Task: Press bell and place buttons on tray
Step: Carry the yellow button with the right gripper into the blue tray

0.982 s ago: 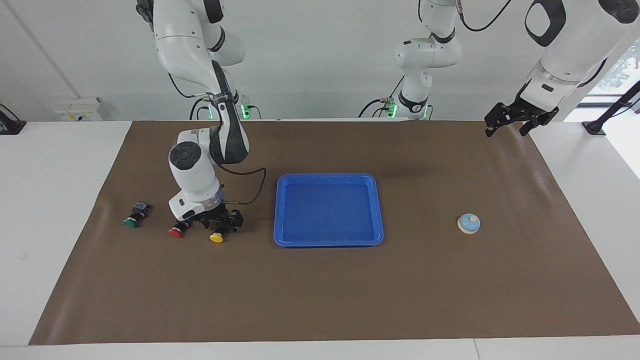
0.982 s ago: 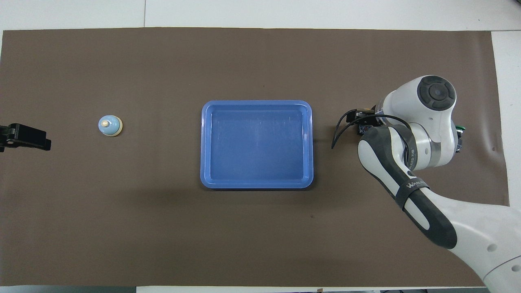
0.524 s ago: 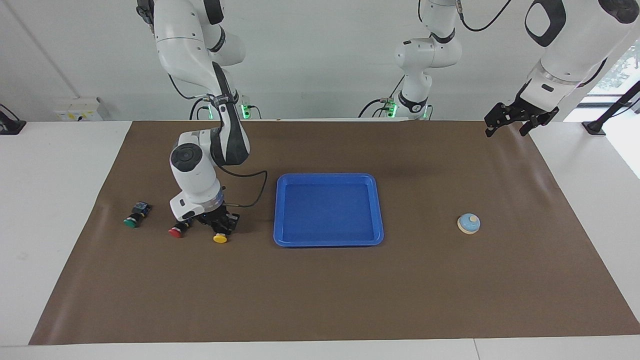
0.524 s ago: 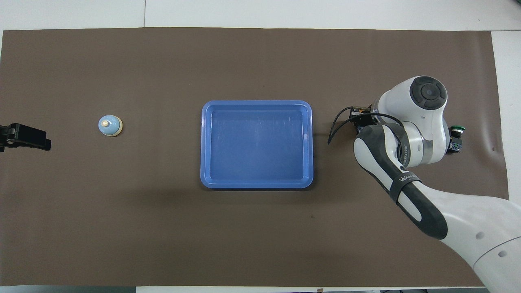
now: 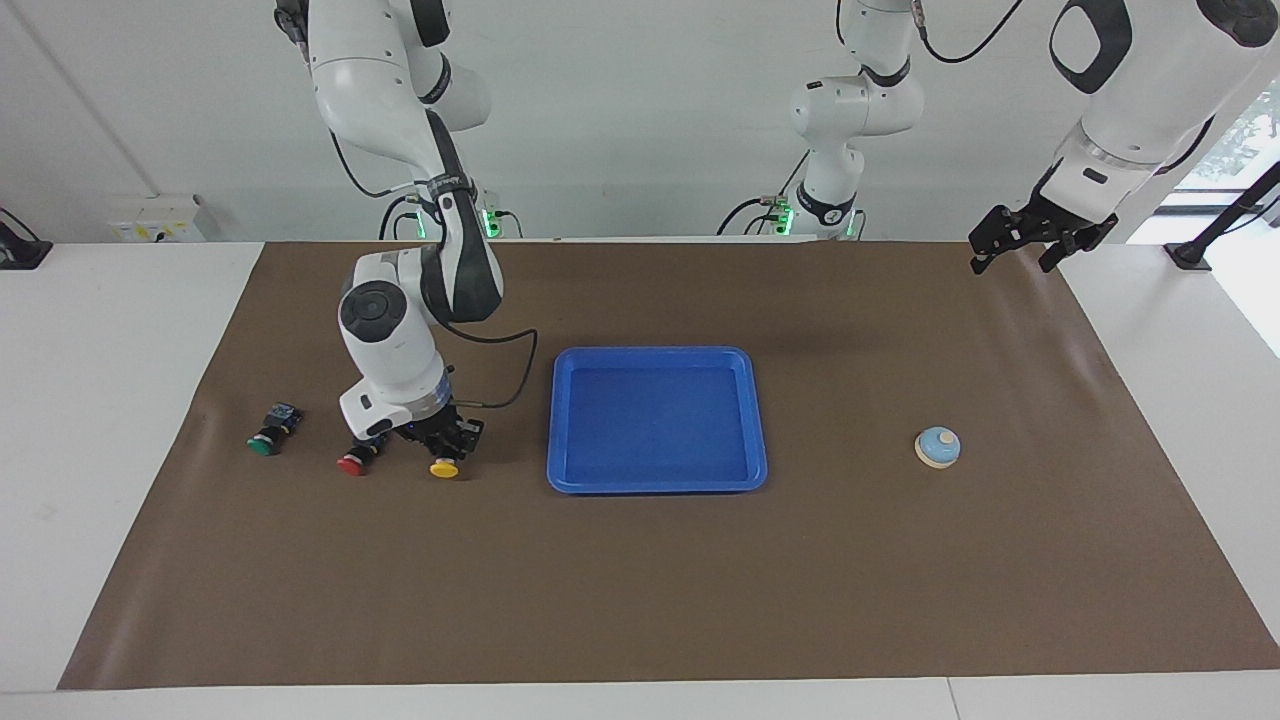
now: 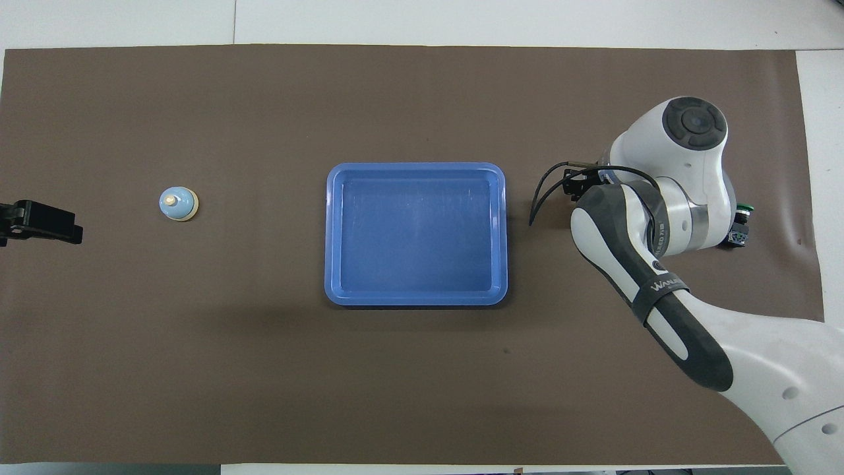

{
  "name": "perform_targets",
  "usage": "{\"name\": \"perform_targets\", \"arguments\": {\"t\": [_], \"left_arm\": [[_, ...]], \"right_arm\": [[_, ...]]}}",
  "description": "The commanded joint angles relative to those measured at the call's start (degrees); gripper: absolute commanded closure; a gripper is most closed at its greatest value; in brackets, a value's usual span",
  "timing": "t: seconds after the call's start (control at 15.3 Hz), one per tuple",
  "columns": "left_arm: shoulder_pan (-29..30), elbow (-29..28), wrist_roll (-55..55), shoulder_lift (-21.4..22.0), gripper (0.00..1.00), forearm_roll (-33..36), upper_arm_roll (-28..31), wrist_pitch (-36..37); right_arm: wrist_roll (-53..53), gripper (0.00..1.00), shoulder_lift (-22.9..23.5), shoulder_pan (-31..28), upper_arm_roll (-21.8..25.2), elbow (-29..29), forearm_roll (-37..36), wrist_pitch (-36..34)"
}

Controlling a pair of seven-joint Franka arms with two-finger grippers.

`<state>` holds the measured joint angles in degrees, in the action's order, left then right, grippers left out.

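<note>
The yellow button (image 5: 444,467) is being gripped between the right gripper (image 5: 446,447) fingers, closed on it; the tray (image 5: 657,483) rim is lying at 3 o'clock in the facing view, brown mat (image 5: 520,560) bare between them. The left gripper (image 5: 1030,243) is being held open, waiting over the mat's edge.

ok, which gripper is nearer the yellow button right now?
Right. The right gripper is shut on the yellow button, beside the tray. The left gripper waits raised over the mat's edge at the left arm's end.
</note>
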<state>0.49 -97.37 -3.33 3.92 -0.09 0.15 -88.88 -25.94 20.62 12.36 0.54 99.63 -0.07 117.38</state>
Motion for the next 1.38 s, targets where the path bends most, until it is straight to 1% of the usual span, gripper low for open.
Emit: {"name": "perform_targets", "arguments": {"t": [0.0,0.07,0.2,0.33,0.39,0.52,0.59,0.85,0.92,1.18,1.24,1.31], "left_arm": [[0.22,0.43,-0.45,0.29,0.00,-0.61,0.03,0.82],[0.22,0.43,-0.45,0.29,0.00,-0.61,0.03,0.82],[0.22,0.52,-0.45,0.29,0.00,-0.61,0.03,0.82],[0.22,0.43,-0.45,0.29,0.00,-0.61,0.03,0.82],[0.22,0.43,-0.45,0.29,0.00,-0.61,0.03,0.82],[0.22,0.43,-0.45,0.29,0.00,-0.61,0.03,0.82],[0.22,0.43,-0.45,0.29,0.00,-0.61,0.03,0.82],[0.22,0.43,-0.45,0.29,0.00,-0.61,0.03,0.82],[0.22,0.43,-0.45,0.38,0.00,-0.61,0.03,0.82],[0.22,0.43,-0.45,0.29,0.00,-0.61,0.03,0.82],[0.22,0.43,-0.45,0.29,0.00,-0.61,0.03,0.82],[0.22,0.43,-0.45,0.29,0.00,-0.61,0.03,0.82]], "right_arm": [[-7.87,1.00,0.21,5.81,-0.10,-6.01,2.69,-6.53],[-11.20,1.00,0.21,7.92,-0.10,-6.81,3.58,-7.07],[-17.53,1.00,0.38,12.05,-0.10,-6.38,3.76,-5.68],[-22.29,1.00,0.64,15.31,-0.10,-4.63,3.76,-2.35],[-23.62,1.00,0.73,16.63,-0.10,-2.88,3.76,0.46],[-25.03,1.00,0.91,17.17,-0.10,1.16,3.67,6.43],[-25.12,1.00,1.08,17.17,-0.10,2.75,3.67,8.29],[-25.82,1.00,2.66,17.26,-0.10,6.62,3.67,15.05],[-25.83,1.00,2.93,17.26,-0.10,7.33,3.59,15.94],[-26.09,1.00,3.02,17.08,-0.10,7.69,3.67,15.95],[-27.74,0.41,3.02,17.08,-0.01,7.69,3.67,15.95],[-29.76,0.00,3.11,17.00,-0.10,7.34,3.59,15.52]]}}
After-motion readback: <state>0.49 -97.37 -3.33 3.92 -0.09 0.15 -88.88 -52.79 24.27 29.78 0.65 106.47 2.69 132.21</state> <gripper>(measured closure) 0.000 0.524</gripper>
